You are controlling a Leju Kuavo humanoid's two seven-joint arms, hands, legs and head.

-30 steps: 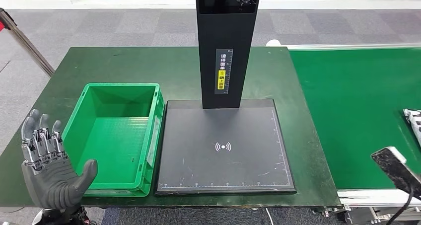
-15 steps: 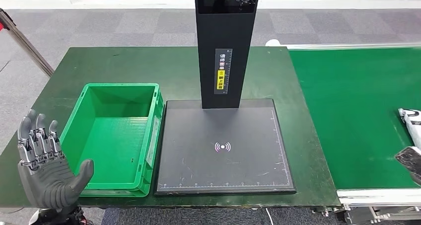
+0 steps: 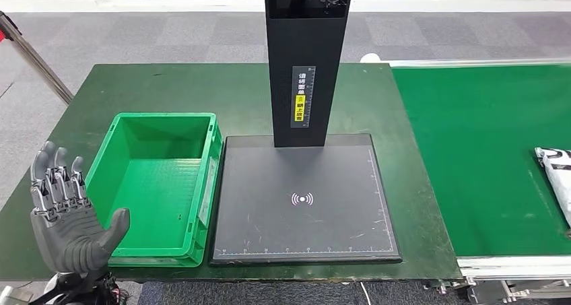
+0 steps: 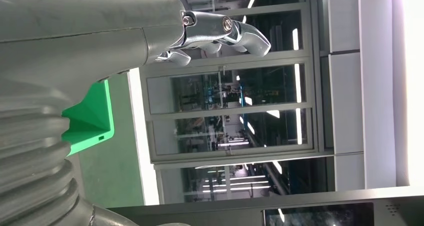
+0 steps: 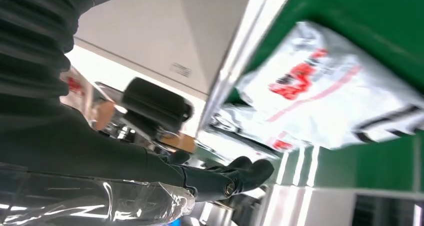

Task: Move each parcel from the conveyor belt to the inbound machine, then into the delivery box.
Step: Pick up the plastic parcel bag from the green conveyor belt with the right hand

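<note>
The parcel lies flat on the conveyor belt, at the belt's far right side as the head view has it, partly cut off by the frame edge. In the right wrist view the parcel reads as a white plastic mailer with red print and black stripes, its skin wrinkled and glossy. That look suggests a soft, light bag with no stiff walls: it will likely sag and fold when lifted, and the film is probably slippery. A grip across the middle of the bag, fingers under one long edge and thumb on top, should hold better than a pinch at a corner, which could let the contents slide and swing.

The right hand shows in the right wrist view as dark fingers near the belt's edge, apart from the parcel; whether they are spread or curled I cannot tell through the blur.

The inbound machine sits on the green tabletop, its flat black scan plate bare beneath the upright column. Just beside it, to the robot's left, stands the green delivery box, with nothing visible inside. The left hand is raised beside the box's outer wall, released, fingers apart and holding nothing.
</note>
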